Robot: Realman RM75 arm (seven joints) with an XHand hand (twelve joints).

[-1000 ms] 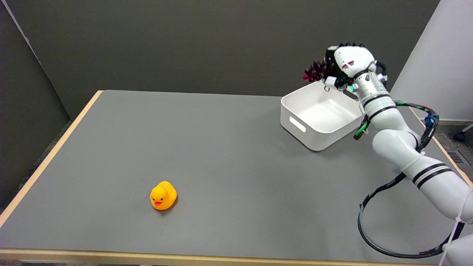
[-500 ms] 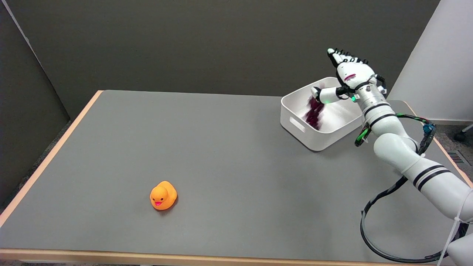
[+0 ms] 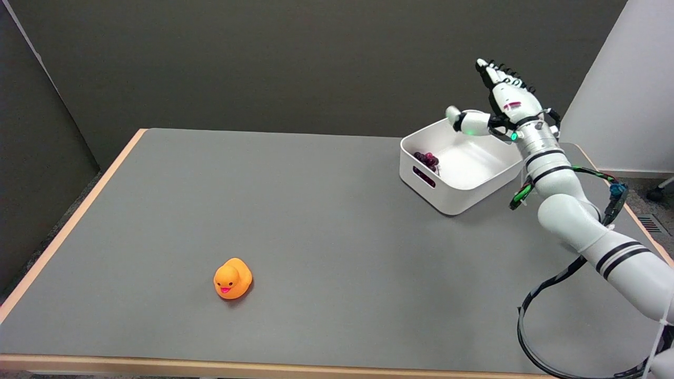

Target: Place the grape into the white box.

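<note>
One bunch, the grape (image 3: 426,159), is seen lying inside the white box (image 3: 458,197) against its left wall, below and to the left of the right hand (image 3: 504,108), whose fingers (image 3: 495,73) are held spread apart above the box's far rim, holding nothing.

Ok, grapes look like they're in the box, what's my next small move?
Probably just lift the right hand up and back toward you. The grapes lie inside the white box against its left wall, and the hand is open above the far rim, holding nothing.
</note>
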